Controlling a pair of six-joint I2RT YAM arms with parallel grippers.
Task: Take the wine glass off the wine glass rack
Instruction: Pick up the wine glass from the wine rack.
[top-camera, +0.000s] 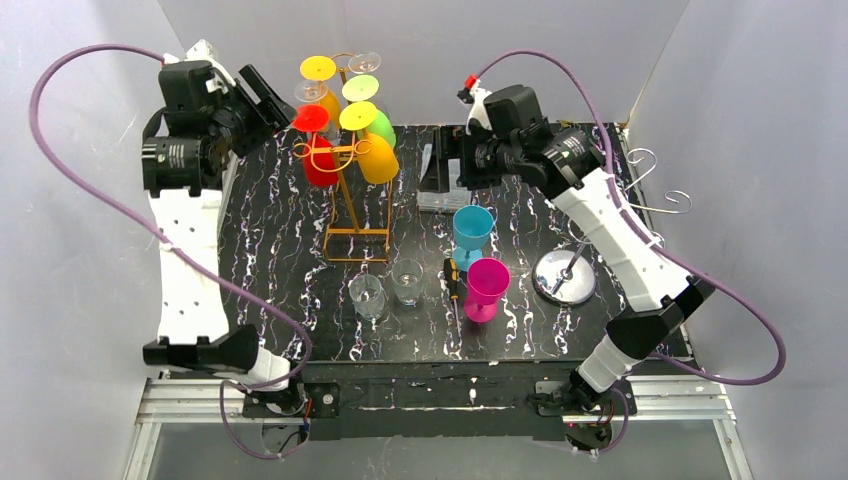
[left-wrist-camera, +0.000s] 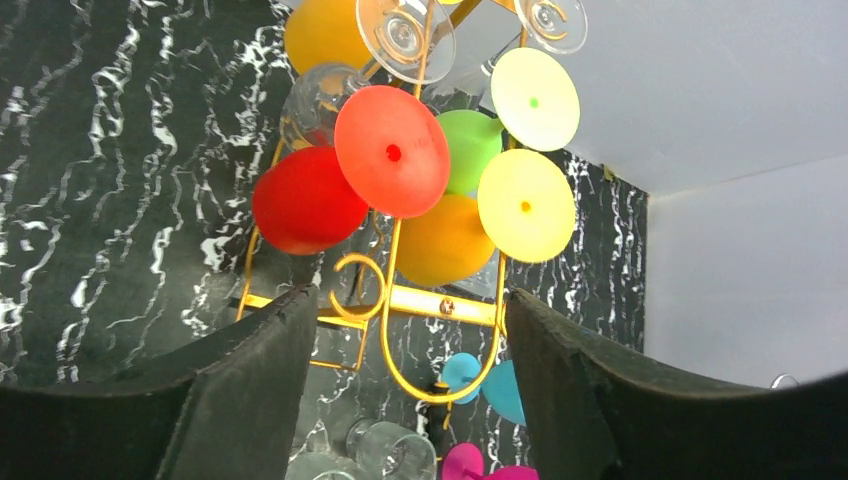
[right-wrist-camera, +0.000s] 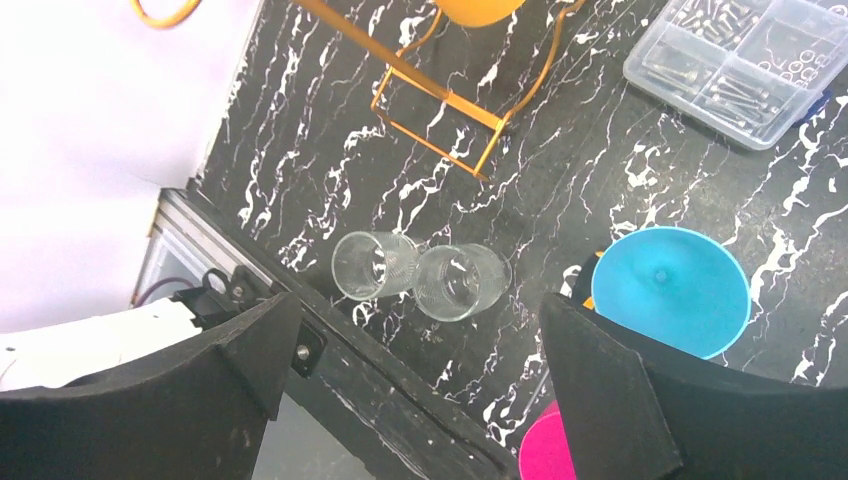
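The gold wire wine glass rack (top-camera: 345, 205) stands at the back left of the table. Several glasses hang on it upside down: a red one (top-camera: 318, 160), an orange one (top-camera: 378, 158), a green one (top-camera: 383, 128) and clear ones higher up. My left gripper (top-camera: 268, 100) is open and empty, raised just left of the rack. In the left wrist view the red glass (left-wrist-camera: 305, 200), the orange glass (left-wrist-camera: 445, 240) and the rack (left-wrist-camera: 440, 305) lie ahead of the open gripper (left-wrist-camera: 410, 380). My right gripper (top-camera: 445, 170) is open and empty, raised right of the rack.
Two clear glasses (top-camera: 368, 295) (top-camera: 407, 280), a blue glass (top-camera: 472, 232) and a magenta glass (top-camera: 486, 288) stand upright on the table. A screwdriver (top-camera: 452, 280) lies between them. A silver metal stand with curled hooks is at the right. A parts box (top-camera: 440, 200) sits under the right gripper.
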